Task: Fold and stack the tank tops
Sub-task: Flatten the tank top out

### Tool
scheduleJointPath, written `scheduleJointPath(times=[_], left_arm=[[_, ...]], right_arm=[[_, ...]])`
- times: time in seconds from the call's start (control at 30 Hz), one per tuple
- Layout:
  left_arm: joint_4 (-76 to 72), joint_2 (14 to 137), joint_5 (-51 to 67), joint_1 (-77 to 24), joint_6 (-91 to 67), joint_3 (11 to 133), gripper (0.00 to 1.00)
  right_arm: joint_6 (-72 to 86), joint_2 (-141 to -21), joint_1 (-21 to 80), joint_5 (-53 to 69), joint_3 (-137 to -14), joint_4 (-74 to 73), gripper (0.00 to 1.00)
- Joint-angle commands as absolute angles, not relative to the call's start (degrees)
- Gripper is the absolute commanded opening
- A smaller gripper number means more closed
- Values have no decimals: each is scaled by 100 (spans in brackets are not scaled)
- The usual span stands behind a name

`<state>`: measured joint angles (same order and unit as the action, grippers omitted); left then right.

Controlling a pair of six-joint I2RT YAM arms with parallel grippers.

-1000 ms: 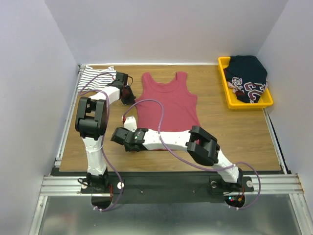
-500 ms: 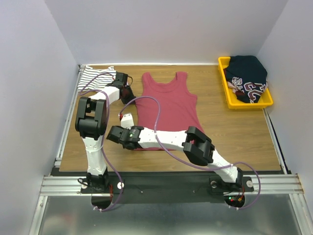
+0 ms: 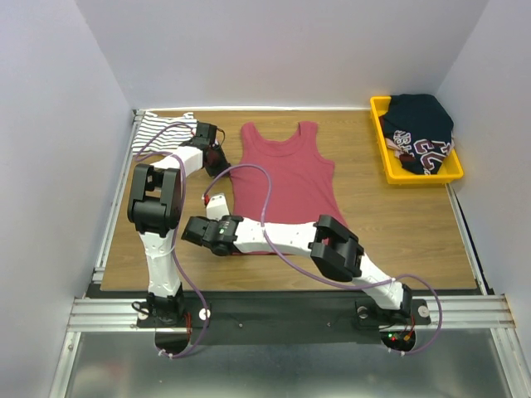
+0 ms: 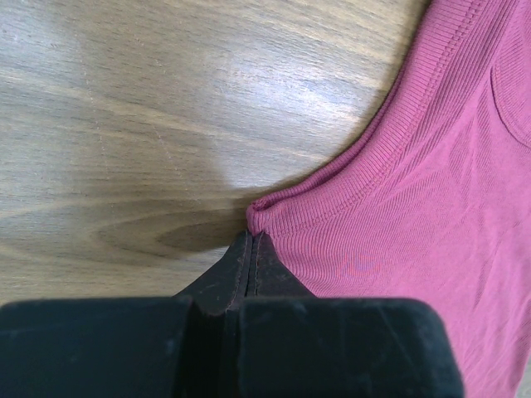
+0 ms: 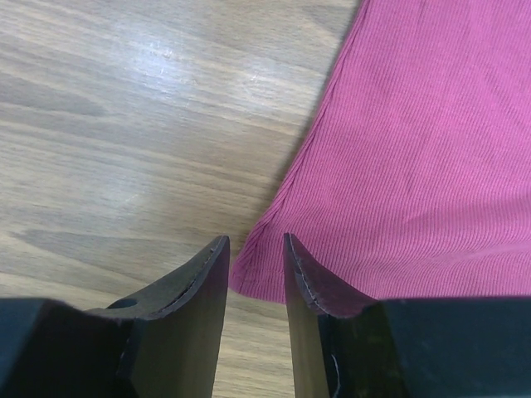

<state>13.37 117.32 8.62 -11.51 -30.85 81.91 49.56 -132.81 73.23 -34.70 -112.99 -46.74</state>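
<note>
The maroon tank top (image 3: pixel 286 178) lies flat in the middle of the table, straps toward the back. My left gripper (image 3: pixel 221 164) is shut on its left armhole edge; in the left wrist view the closed tips (image 4: pixel 251 239) pinch a small fold of the maroon cloth (image 4: pixel 415 207). My right gripper (image 3: pixel 214 235) is open at the top's lower left corner; in the right wrist view the gripper (image 5: pixel 255 249) has a finger on each side of the hem corner (image 5: pixel 261 274). The striped tank top (image 3: pixel 162 128) lies folded flat at the back left.
A yellow bin (image 3: pixel 383 153) holding dark navy clothes (image 3: pixel 423 128) stands at the back right. A metal rail (image 3: pixel 116 207) runs along the table's left edge. Pale walls close in the left, back and right.
My right gripper has barely moved, with its open fingers around the hem's lower left corner. My left gripper has stayed shut on the armhole edge.
</note>
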Motion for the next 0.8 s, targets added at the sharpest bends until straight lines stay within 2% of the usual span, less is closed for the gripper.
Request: scheduleJointPath(times=[0.0, 0.5, 0.77], left_arm=[[1327, 11760, 888, -1151, -3015, 8218, 0], [1327, 11830, 879, -1151, -3032, 8235, 0], [1327, 11813, 888, -1151, -3059, 8262, 0]], right_arm=[[5097, -13456, 7436, -3568, -11505, -4781, 38], [5309, -13456, 7497, -3472, -11329, -4816, 35], [5388, -13307, 7497, -3428, -11189, -4808, 14]])
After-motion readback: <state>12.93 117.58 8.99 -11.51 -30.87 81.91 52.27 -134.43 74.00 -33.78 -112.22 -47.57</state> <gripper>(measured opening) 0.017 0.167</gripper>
